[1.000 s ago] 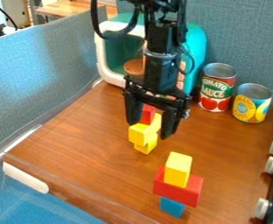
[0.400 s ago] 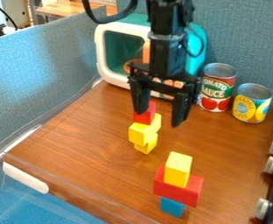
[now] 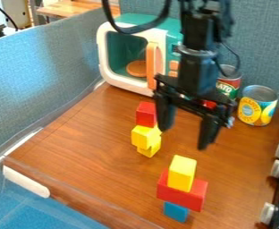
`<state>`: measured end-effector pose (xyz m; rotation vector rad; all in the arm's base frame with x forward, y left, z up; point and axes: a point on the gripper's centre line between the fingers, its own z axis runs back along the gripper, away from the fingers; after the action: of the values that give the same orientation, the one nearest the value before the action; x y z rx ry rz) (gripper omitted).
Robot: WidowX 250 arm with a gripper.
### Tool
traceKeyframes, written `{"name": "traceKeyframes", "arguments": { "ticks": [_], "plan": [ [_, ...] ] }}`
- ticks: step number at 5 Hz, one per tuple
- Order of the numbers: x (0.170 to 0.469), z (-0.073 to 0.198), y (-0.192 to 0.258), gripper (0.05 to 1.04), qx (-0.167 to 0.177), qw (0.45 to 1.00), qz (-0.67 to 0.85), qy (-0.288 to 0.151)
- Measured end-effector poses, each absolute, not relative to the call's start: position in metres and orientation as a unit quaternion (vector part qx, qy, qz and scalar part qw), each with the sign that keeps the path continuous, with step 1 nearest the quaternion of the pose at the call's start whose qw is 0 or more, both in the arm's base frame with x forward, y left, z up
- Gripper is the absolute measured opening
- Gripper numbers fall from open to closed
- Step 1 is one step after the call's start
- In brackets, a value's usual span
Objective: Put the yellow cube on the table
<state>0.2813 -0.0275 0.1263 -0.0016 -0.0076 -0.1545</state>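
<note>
My black gripper (image 3: 185,135) hangs open over the middle right of the table, with nothing between its fingers. Below it in the view, a yellow block (image 3: 182,173) stands upright on a red block (image 3: 188,195), which rests on a blue block (image 3: 176,211). To the left of the gripper is a second stack, where a red block (image 3: 146,114) tops yellow blocks (image 3: 146,136). The wooden table (image 3: 82,147) carries both stacks.
A teal and white toy microwave (image 3: 130,85) stands at the back. Behind the gripper and to its right are a tomato can (image 3: 230,85) and a pineapple can (image 3: 258,105). White knobs (image 3: 277,168) line the right edge.
The gripper has moved right and somewhat toward the front, away from the left stack. It stays open, and both stacks stand where they were.
</note>
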Motion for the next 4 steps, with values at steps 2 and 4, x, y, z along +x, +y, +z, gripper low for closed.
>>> {"name": "traceKeyframes", "arguments": {
  "ticks": [2,4],
  "plan": [
    [0.266,0.116,-0.033,0.999,0.010,0.998,-0.052,0.031],
    [0.265,0.097,-0.029,0.999,0.022,0.997,-0.008,0.068]
  ]
}}
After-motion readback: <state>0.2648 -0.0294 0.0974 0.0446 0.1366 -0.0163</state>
